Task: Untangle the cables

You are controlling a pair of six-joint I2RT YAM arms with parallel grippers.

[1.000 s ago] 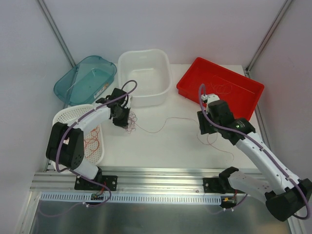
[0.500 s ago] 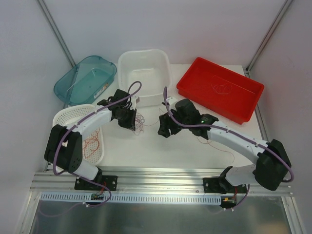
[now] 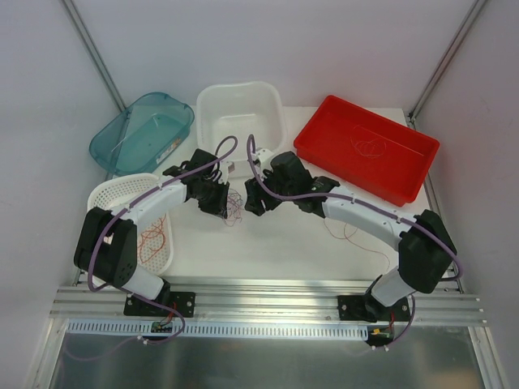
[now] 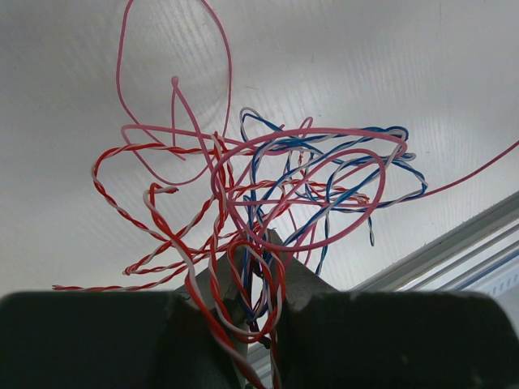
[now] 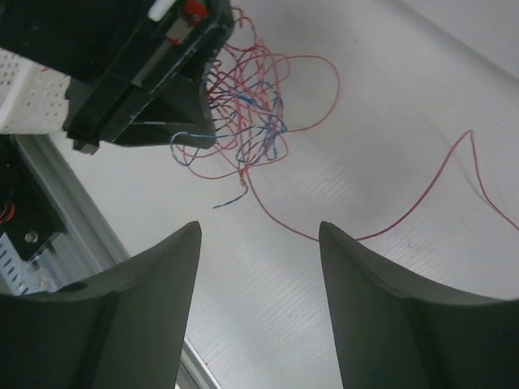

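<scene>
Cables (image 4: 268, 182) form one loose knot at the left gripper (image 4: 258, 271), whose jaws are pinched shut on several strands at the knot's upper end. Four kinds of strand show in the left wrist view: plain red, pale pink, red-and-white twisted pairs and blue-and-white twisted pairs. How many separate wires make up the bunch cannot be told.

From above, the knot (image 3: 233, 207) sits between the two grippers over the middle of the table (image 3: 284, 247), just in front of the white tub (image 3: 240, 87). The left gripper (image 3: 220, 203) is on its left side and the right gripper (image 3: 250, 200) is just beside it on the right. Whether the knot touches the table cannot be told.

The right gripper (image 5: 259, 231) has its two fingers (image 5: 150, 312) spread apart with a red strand crossing the table between them, holding nothing. In its wrist view the knot (image 5: 247, 105) lies ahead of the fingertips, against the tip of the left gripper (image 5: 190, 121). One long red strand (image 5: 389, 220) runs out of the knot and trails across the table.

Four containers stand around the work area: one teal bin (image 3: 122, 121) at the far left, the white tub, one red tray (image 3: 324, 150) at the far right and one white basket (image 3: 109, 194) beside the left arm. A few thin loops (image 3: 369, 147) lie in the red tray, and red-orange loops (image 3: 154, 239) lie in the basket. More thin red wire (image 3: 350, 231) lies on the table near the right arm.
</scene>
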